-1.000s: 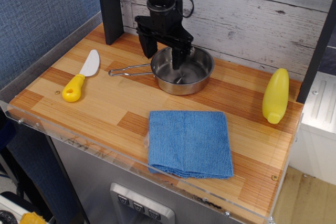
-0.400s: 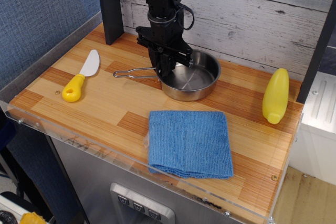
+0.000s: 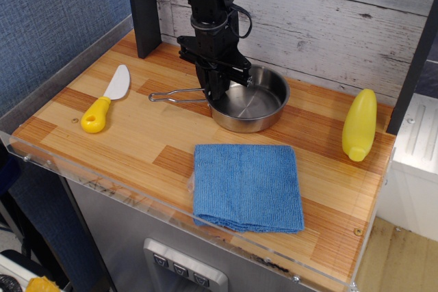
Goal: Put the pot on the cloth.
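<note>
The pot point(image 3: 254, 104) is a shallow shiny steel pan standing on the wooden tabletop at the back middle. Its wire-loop handle point(image 3: 174, 96) points left. My gripper point(image 3: 216, 94) comes down from above and is shut on the pot's left rim, where the handle joins. The cloth point(image 3: 248, 186) is a folded blue towel lying flat near the front edge, in front of the pot and apart from it. The pot's bottom edge seems to rest on the table.
A knife with a yellow handle point(image 3: 106, 99) lies at the left. A yellow plastic bottle point(image 3: 360, 124) lies at the right edge. A black post point(image 3: 142, 8) stands at the back left. A wooden wall runs along the back.
My gripper's fingers, open astride the pot's rim a second ago, have closed on the left rim. The pot has shifted slightly to the right.
</note>
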`<state>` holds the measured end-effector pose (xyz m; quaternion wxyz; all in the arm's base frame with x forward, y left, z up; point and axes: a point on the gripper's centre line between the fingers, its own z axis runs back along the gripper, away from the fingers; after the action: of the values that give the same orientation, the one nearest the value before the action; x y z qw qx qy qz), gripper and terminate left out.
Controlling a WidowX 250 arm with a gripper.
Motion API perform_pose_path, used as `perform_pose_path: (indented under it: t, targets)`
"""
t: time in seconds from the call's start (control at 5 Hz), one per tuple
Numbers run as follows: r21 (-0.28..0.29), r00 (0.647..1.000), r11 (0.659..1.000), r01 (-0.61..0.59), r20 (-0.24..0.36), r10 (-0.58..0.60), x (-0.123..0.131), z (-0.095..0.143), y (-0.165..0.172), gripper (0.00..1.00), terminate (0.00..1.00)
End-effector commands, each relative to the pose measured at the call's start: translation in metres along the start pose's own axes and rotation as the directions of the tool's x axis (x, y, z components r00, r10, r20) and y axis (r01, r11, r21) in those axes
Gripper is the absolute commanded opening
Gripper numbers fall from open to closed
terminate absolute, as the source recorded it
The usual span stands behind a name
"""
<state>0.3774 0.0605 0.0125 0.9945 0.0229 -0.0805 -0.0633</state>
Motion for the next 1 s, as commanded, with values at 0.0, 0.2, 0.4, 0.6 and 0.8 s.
perform_pose_path:
  t: [0.0, 0.2, 0.4, 0.6, 0.8]
  targets:
    - [0.017, 0.989, 0.996, -0.092, 0.119, 0.089, 0.009, 0.052, 0.026, 0.0, 0.0]
    - [0.006, 0.981, 0.993, -0.119, 0.154, 0.117, 0.01, 0.073, 0.034, 0.0, 0.0]
    - [-0.024, 0.974, 0.992, -0.126, 0.189, 0.128, 0.008, 0.096, 0.035, 0.0, 0.0]
    - [-0.043, 0.971, 0.994, -0.103, 0.211, 0.11, 0.0, 0.115, 0.03, 0.0, 0.0]
    - [-0.065, 0.971, 0.997, -0.028, 0.236, 0.043, -0.015, 0.132, 0.017, 0.0, 0.0]
